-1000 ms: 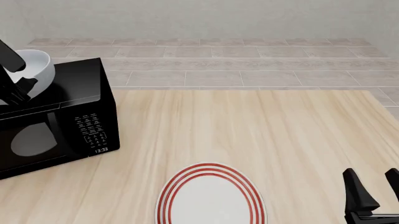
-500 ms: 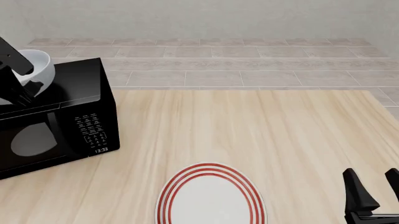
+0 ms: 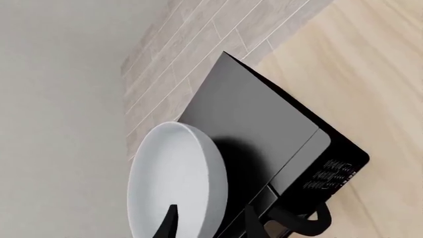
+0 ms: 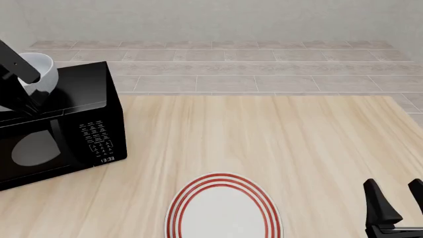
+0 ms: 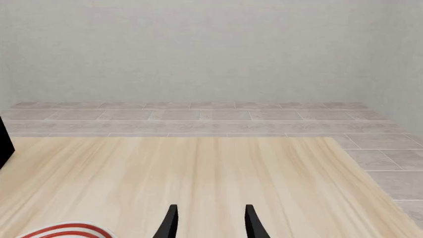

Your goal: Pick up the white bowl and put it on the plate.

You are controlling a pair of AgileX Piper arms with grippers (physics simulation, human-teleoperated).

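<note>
The white bowl (image 4: 45,68) sits on top of a black microwave (image 4: 66,124) at the far left, and looks tilted. My left gripper (image 4: 29,96) is at the bowl, partly lost against the black microwave. In the left wrist view the bowl (image 3: 175,178) is close up. The left gripper (image 3: 211,225) is open, with one finger over the bowl's inside and the other outside its wall. The plate (image 4: 225,210), white with red rings, lies on the table at the near edge, centre. My right gripper (image 4: 395,210) is open and empty, to the right of the plate.
The wooden table (image 4: 264,139) stretches between the microwave and the right gripper. A tiled floor (image 4: 264,64) and a grey wall lie beyond its far edge. The right wrist view shows the plate's rim (image 5: 66,230) and the table's right edge.
My left arm has shifted slightly to the right over the bowl, covering more of it. The bowl, the plate and the right arm look unmoved.
</note>
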